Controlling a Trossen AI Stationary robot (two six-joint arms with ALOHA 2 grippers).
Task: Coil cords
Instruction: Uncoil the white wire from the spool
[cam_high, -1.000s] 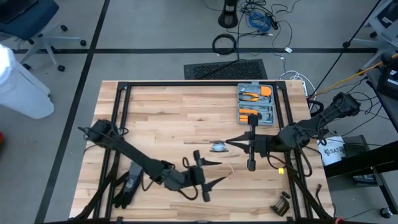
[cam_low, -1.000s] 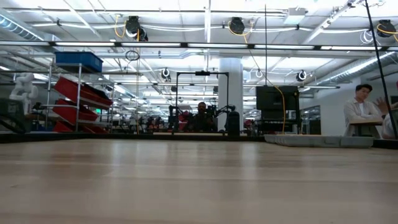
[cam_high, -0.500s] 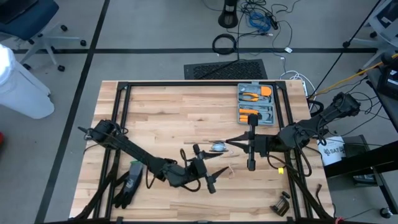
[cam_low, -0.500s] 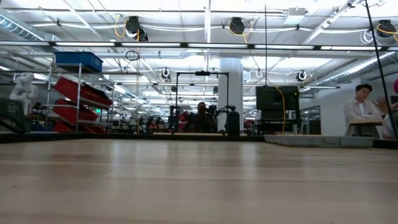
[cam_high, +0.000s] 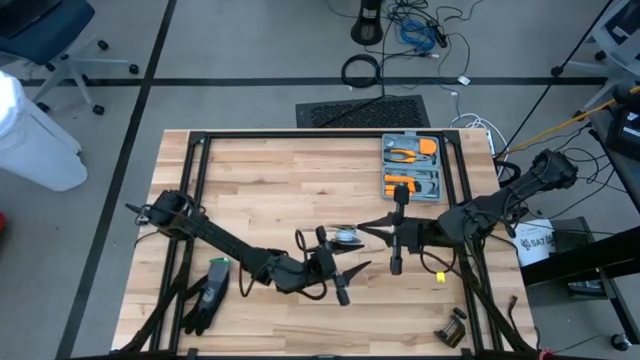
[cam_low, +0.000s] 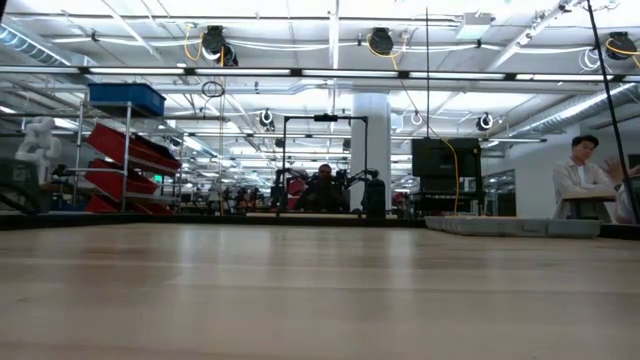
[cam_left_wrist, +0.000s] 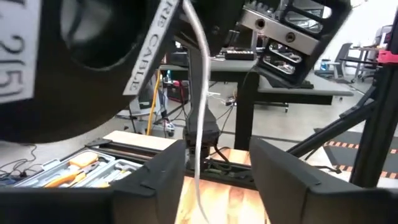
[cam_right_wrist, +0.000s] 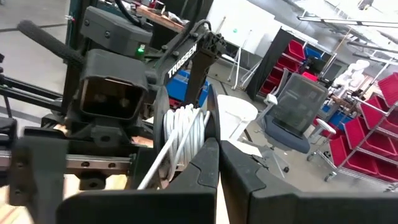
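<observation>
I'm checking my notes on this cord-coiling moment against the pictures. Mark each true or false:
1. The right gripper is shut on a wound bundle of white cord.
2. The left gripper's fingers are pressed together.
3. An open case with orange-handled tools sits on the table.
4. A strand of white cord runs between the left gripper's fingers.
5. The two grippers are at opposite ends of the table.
1. True: the right gripper is shut on the white cord bundle.
2. False: the left gripper stands open.
3. True: the tool case lies at the table's far side.
4. True: a white strand passes through the gap.
5. False: they meet near the table's middle, the left gripper right by the bundle.
</observation>
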